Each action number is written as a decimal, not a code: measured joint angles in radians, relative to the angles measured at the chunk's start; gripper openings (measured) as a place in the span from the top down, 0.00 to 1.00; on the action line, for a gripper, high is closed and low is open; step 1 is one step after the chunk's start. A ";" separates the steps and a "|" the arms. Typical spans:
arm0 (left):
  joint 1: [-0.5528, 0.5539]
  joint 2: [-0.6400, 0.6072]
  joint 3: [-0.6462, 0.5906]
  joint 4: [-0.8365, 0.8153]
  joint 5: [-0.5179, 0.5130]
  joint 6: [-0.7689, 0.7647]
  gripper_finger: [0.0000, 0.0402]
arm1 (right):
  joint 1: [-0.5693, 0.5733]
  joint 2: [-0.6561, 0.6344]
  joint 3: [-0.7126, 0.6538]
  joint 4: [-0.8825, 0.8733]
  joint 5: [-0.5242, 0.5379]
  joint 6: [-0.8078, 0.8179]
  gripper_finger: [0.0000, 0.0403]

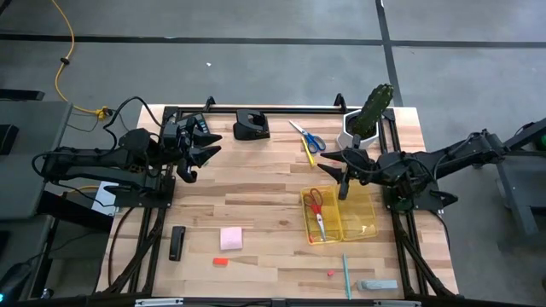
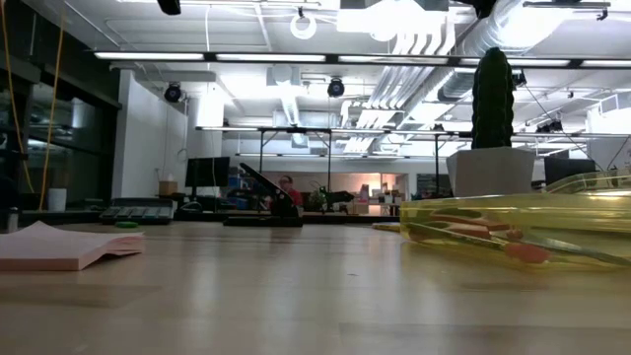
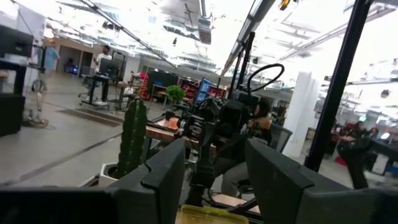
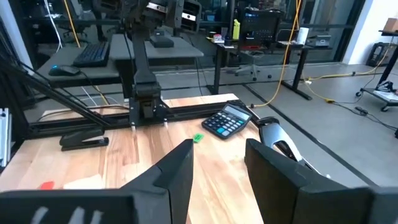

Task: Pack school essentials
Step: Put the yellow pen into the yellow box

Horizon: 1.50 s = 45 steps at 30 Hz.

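Red-handled scissors (image 1: 316,209) lie inside the clear yellow tray (image 1: 365,223). Blue-handled scissors (image 1: 307,136) and a yellow pen (image 1: 310,154) lie flat near the table's far edge. The pink sticky pad (image 1: 231,238) lies at the near centre, with a red bit (image 1: 221,262) beside it. A teal pen (image 1: 346,275) and a tiny red bit (image 1: 330,274) lie by the near edge. My left gripper (image 1: 209,143) hangs open at the far left, high above the table. My right gripper (image 1: 334,175) hangs open above the tray's far edge, with nothing between its fingers (image 4: 180,171).
A cactus (image 1: 371,109) in a white pot stands at the far right corner. A black calculator (image 4: 227,121) sits by the far edge. A black stapler (image 1: 177,243) lies at the near left and a grey block (image 1: 378,285) at the near right. Bare wood (image 1: 256,196) lies mid-table.
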 joint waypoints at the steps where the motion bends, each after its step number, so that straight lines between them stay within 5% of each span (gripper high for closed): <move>1: 0.000 0.000 0.000 -0.001 -0.001 0.018 0.61 | 0.000 0.000 0.000 0.002 0.000 0.005 0.65; 14: 0.000 0.000 0.000 -0.030 -0.101 0.163 0.61 | 0.000 0.000 0.000 0.082 -0.053 0.002 0.65; 24: 0.000 0.000 0.000 -0.031 -0.050 0.162 0.61 | 0.000 0.000 0.000 0.098 -0.052 0.011 0.65; 33: 0.000 0.000 0.000 -0.030 -0.049 0.023 0.61 | -0.049 0.062 0.000 0.050 -0.013 0.375 0.65; 45: 0.000 0.000 0.000 -0.029 -0.050 0.030 0.61 | -0.293 0.364 0.000 -0.180 -0.181 0.812 0.65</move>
